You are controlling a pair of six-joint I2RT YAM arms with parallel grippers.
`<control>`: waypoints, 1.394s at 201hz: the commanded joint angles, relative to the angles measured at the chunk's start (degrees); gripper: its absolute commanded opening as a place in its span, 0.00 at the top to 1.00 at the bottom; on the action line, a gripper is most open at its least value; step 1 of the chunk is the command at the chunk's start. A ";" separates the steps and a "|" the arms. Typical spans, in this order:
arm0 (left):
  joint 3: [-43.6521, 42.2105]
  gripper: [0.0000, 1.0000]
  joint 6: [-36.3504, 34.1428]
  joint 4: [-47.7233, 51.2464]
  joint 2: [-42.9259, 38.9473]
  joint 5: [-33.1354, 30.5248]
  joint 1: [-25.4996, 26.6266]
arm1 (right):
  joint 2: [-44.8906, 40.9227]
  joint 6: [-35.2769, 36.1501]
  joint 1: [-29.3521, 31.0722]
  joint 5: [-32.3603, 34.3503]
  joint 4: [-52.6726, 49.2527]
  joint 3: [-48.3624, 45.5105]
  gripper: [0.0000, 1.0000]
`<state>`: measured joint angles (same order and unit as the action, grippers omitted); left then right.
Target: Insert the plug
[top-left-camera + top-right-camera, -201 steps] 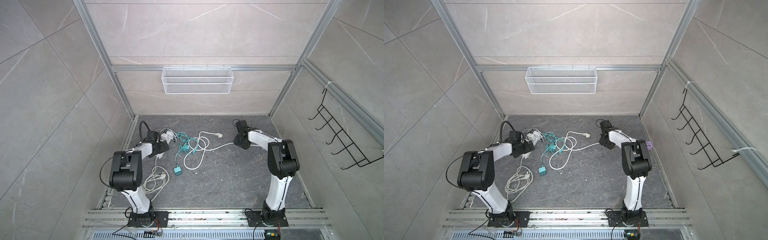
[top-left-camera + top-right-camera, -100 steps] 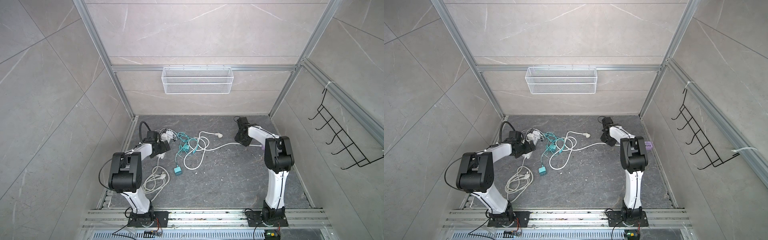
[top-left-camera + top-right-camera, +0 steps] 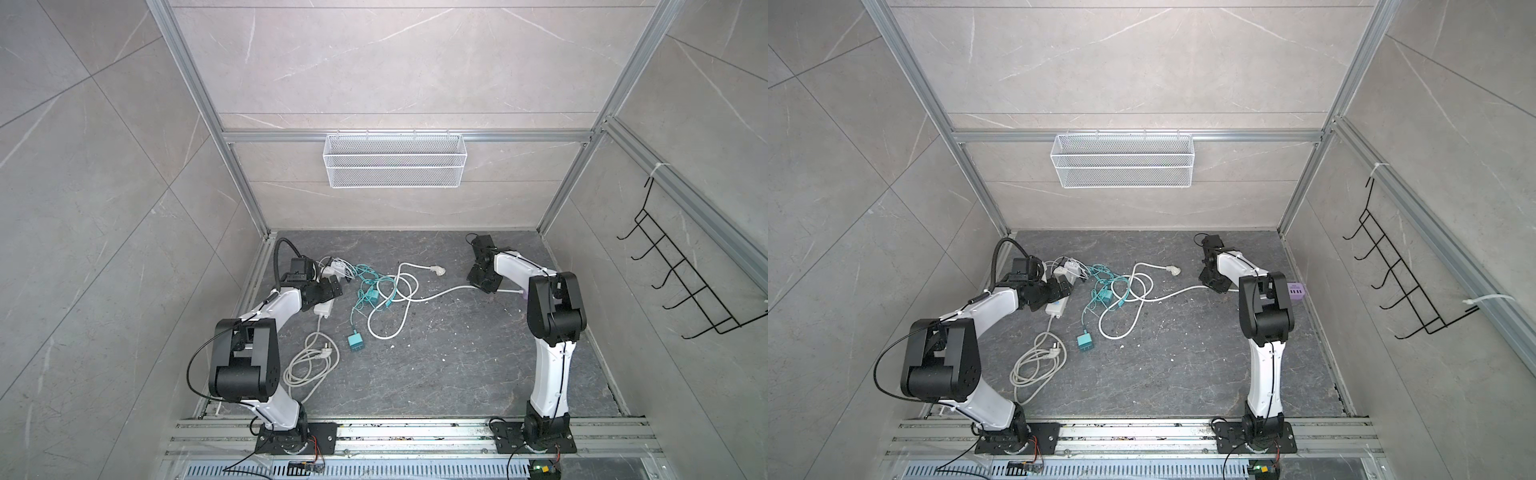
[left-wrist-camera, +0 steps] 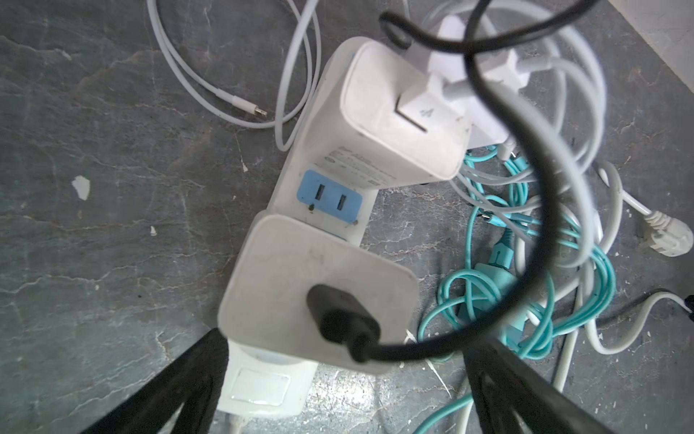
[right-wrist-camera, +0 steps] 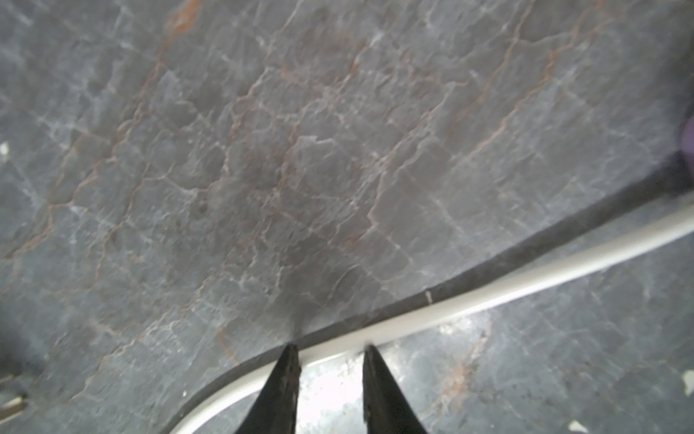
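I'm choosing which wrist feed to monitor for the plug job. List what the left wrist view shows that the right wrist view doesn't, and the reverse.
Only left wrist: a white power strip with a free blue socket, two white adapters plugged in, a black cable, tangled teal cables, a loose white plug.
Only right wrist: one white cable running between the tips of the right end effector; whether it's clamped is unclear.
Both: dark stone floor, plus that arm's own end effector; the left end effector is open astride the strip's end.
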<state>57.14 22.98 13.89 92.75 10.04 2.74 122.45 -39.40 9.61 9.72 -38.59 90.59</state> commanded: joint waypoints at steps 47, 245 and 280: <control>3.41 0.00 -0.79 1.91 -5.71 1.89 0.20 | 1.93 -0.15 3.31 -2.59 -2.93 -0.19 0.65; 3.42 0.00 -1.07 1.15 -5.57 2.93 0.16 | 7.15 -1.21 6.83 2.28 -9.46 10.21 0.61; 3.46 0.00 -0.80 0.63 -5.00 3.14 0.20 | 3.97 -1.46 9.45 1.50 -8.15 2.90 0.74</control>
<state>58.94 22.94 15.07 87.99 12.16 2.74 127.92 -39.88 16.84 11.88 -42.59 99.61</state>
